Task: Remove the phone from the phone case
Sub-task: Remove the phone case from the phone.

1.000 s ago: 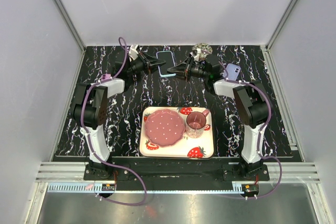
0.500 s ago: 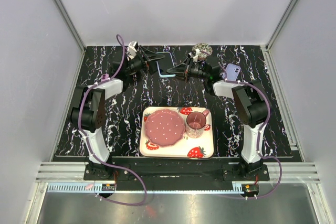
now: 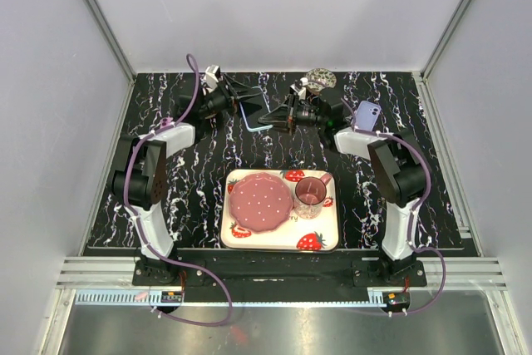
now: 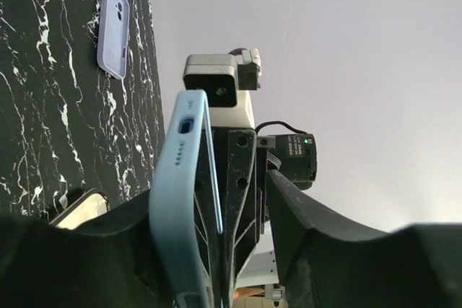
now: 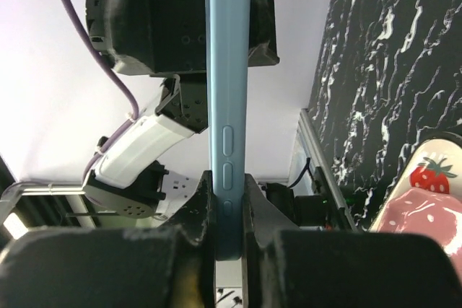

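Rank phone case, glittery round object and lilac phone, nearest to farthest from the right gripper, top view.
1. phone case: clamped edge-on in the right gripper.
2. glittery round object: behind it, slightly to the right.
3. lilac phone: lying flat, farthest right.

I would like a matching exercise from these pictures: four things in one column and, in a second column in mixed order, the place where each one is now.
Things
1. blue phone case
2. lilac phone
3. pink plate
4. pink cup

Places
a. lying flat on the black table, at the far right
b. on the left part of the strawberry tray
c. clamped in the right pincer
d. on the right part of the strawberry tray

Pairs: 1-c, 2-a, 3-b, 4-d
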